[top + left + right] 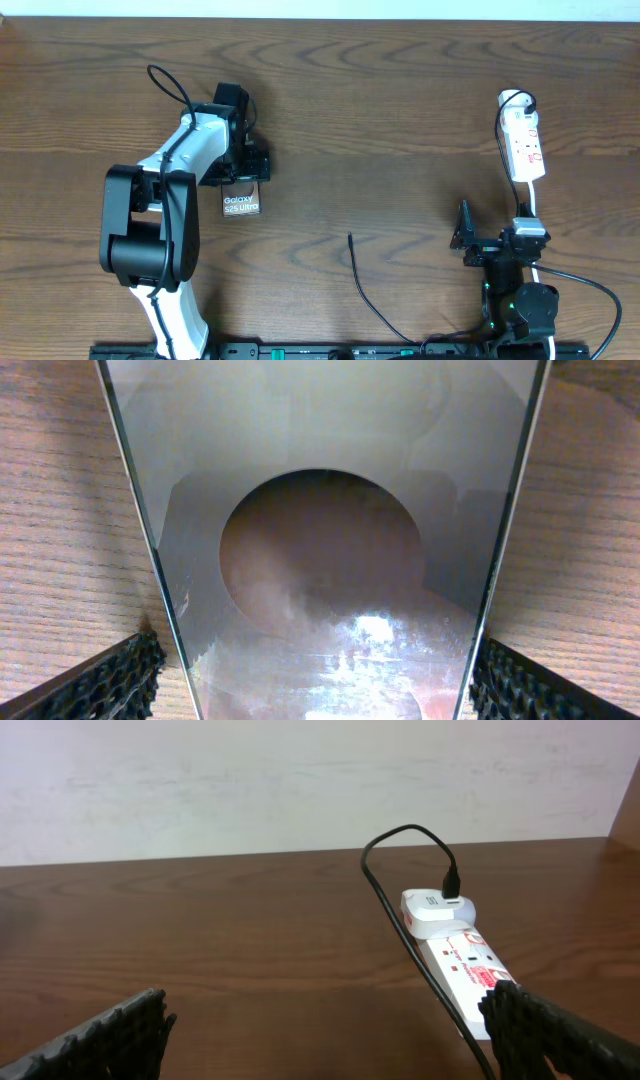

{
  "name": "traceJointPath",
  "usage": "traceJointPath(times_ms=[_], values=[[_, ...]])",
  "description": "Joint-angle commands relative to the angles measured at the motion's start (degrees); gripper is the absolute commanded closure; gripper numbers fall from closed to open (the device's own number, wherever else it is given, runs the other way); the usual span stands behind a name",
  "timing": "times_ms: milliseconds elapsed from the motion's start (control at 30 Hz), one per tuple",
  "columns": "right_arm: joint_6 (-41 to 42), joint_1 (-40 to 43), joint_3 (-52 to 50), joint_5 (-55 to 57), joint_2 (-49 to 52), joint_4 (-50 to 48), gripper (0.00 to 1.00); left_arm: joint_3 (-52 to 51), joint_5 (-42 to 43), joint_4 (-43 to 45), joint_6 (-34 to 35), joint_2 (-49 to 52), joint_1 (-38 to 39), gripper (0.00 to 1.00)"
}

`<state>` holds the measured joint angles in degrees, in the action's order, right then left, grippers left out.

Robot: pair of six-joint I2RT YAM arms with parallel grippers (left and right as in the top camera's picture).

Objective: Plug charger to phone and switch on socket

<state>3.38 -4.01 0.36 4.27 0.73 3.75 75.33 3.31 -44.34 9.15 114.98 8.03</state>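
**Item: charging set, laid out on bench** (pixel 380 100)

**Locations.**
- The phone (pixel 320 560) lies at the left, between the fingers (pixel 105 685) of the left hand (pixel 315 678).
- The charger (pixel 362 282) trails from the near edge to a free plug tip (pixel 350 238) at mid-bench, well apart from the phone.
- The socket (pixel 462 972) lies far right, with a white adapter (pixel 438 910) seated in its end.

**Hands.**
- Left: the fingers straddle the phone's long edges. I cannot tell whether they are pressing on it.
- Right hand (pixel 330 1025): spread wide, holding nothing, aimed towards the socket.

**Hazards, as judged.**
- The phone could slip or pivot, since it offers only thin edges and a slick face.
- The limp cable may twist when pinched, so the tip would meet the port askew. The port itself is not visible.
- The socket looks light and could slide under a push on its switch.
- Slack cable could snag an arm.

**Materials.**
- Phone: flat, glossy and reflective glass with a dark oval on bronze and straight metallic edges.
- Finger pads: black, with a knobbly grip texture.
- Charger: thin, black and flexible.
- Socket: elongated white plastic with red markings.
- Bench: dark wood grain, matt.
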Motion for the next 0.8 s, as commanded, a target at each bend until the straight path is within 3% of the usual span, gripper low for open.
traceJointPath(times_ms=[0, 333, 433, 767], values=[[-0.68, -0.33, -0.04, -0.33, -0.09, 0.26, 0.01, -1.25, 0.13, 0.15, 0.61, 0.13, 0.11, 0.04], [-0.68, -0.33, -0.04, -0.33, -0.09, 0.26, 0.01, -1.25, 0.13, 0.15, 0.61, 0.13, 0.11, 0.05], [-0.68, -0.33, -0.04, -0.33, -0.09, 0.26, 0.01, -1.25, 0.13, 0.15, 0.61, 0.13, 0.11, 0.11], [-0.68, -0.33, -0.04, -0.33, -0.09, 0.26, 0.01, -1.25, 0.13, 0.15, 0.61, 0.13, 0.11, 0.14]])
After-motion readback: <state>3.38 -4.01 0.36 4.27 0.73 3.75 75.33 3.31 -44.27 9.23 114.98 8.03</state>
